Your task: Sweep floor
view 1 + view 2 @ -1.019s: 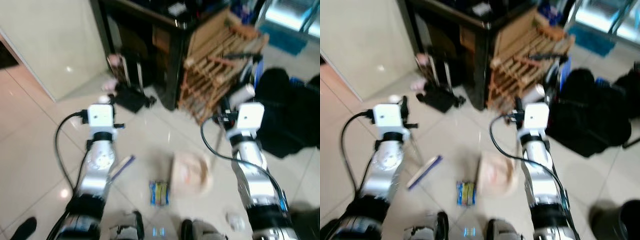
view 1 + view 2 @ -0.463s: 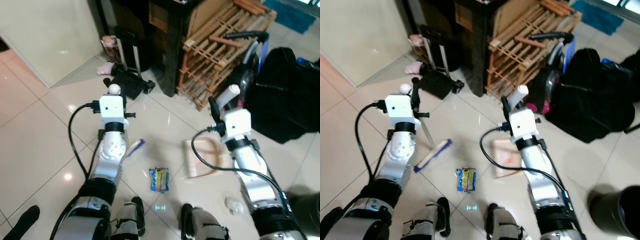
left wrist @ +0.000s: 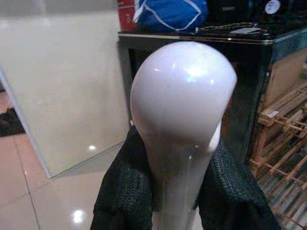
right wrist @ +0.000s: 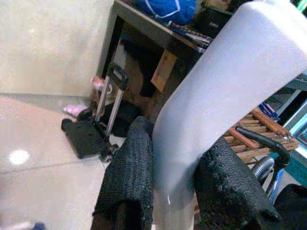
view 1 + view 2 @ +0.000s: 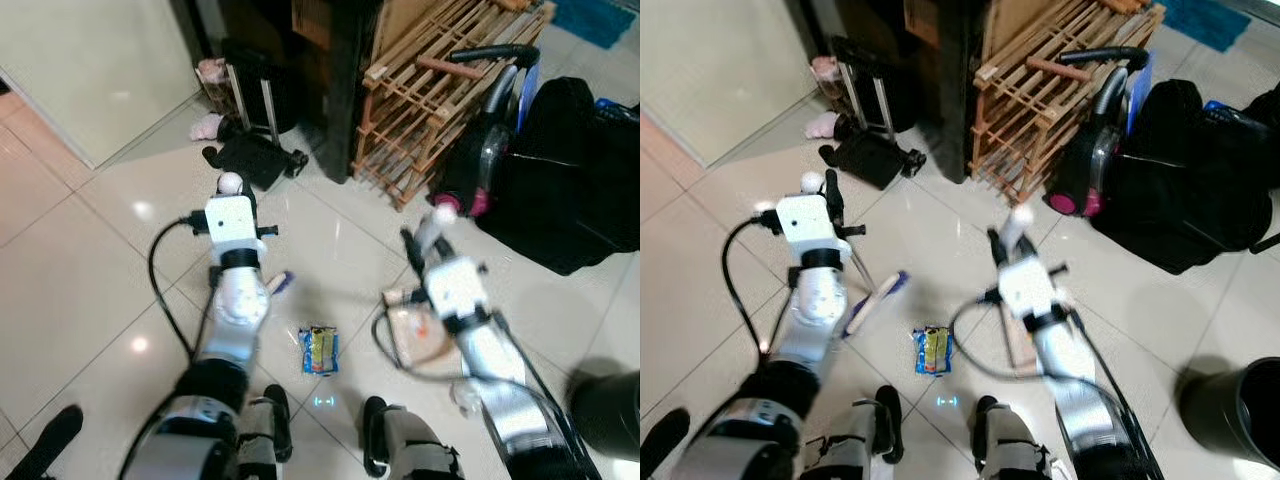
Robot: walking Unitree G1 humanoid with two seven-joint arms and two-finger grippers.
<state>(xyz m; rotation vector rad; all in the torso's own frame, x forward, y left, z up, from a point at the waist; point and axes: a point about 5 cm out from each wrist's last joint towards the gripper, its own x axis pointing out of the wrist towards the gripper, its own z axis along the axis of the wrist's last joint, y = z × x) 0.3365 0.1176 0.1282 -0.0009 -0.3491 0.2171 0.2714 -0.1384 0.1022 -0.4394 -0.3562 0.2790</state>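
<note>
Left gripper [image 3: 175,191] clamped on broom handle [image 3: 182,110], right gripper [image 4: 175,177] gripping dustpan handle [image 4: 220,91], snack wrapper [image 5: 320,350] on tiles

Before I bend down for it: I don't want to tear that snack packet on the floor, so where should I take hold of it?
Take the snack packet across its long side edges, coming straight down from above. It lies flat on the tile, so there is nothing to get under; the narrow width suits a pinch.

open tiles [image 5: 90,260], wooden rack [image 5: 440,80] ahead
</note>
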